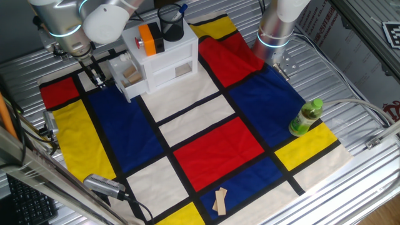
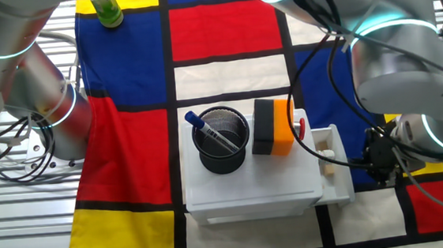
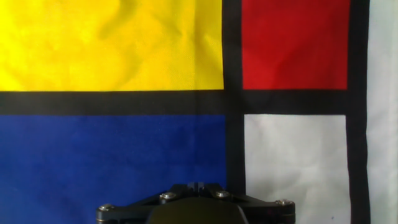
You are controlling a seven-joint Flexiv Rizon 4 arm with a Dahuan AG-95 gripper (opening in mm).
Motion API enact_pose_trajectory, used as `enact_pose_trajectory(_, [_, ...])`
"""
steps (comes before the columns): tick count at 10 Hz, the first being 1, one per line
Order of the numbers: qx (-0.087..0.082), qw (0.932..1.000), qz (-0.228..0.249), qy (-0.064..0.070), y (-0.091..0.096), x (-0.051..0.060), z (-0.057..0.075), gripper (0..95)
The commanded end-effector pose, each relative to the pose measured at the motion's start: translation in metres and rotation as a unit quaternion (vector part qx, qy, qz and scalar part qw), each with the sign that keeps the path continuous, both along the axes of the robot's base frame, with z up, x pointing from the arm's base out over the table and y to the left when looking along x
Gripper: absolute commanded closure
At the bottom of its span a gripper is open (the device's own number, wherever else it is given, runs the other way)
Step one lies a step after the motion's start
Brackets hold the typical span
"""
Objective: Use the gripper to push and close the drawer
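1. White plastic forms the drawer (image 1: pixel 128 78), which is seen pulled out at 9 o'clock of the cabinet (image 1: pixel 167 62), tan wooden pieces (image 1: pixel 132 76) lying inside.
2. The gripper (image 1: pixel 97 76) is held just beside the drawer's outer end, at its 9 o'clock; contact cannot be judged.
3. The fingers are closed.
4. Open cloth (image 1: pixel 206 150) is seen at 6 o'clock of the cabinet.
5. A green bottle (image 1: pixel 305 117) stands well apart, near the cloth's 3 o'clock edge.
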State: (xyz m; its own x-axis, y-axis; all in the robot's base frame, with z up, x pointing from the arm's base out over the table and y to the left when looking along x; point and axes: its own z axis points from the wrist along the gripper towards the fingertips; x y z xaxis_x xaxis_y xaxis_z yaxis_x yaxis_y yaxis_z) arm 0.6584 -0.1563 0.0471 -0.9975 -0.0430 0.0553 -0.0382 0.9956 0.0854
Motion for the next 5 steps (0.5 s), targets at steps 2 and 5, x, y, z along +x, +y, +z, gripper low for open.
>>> enact_pose_trajectory(2, [0.002, 1.0000, 0.000, 0.002, -0.0003, -0.0006, -0.0002, 95.0])
enact_pose_trajectory(5, [0.002, 1.0000, -0.001, 0.004, -0.0001, -0.0042, -0.0003, 95.0])
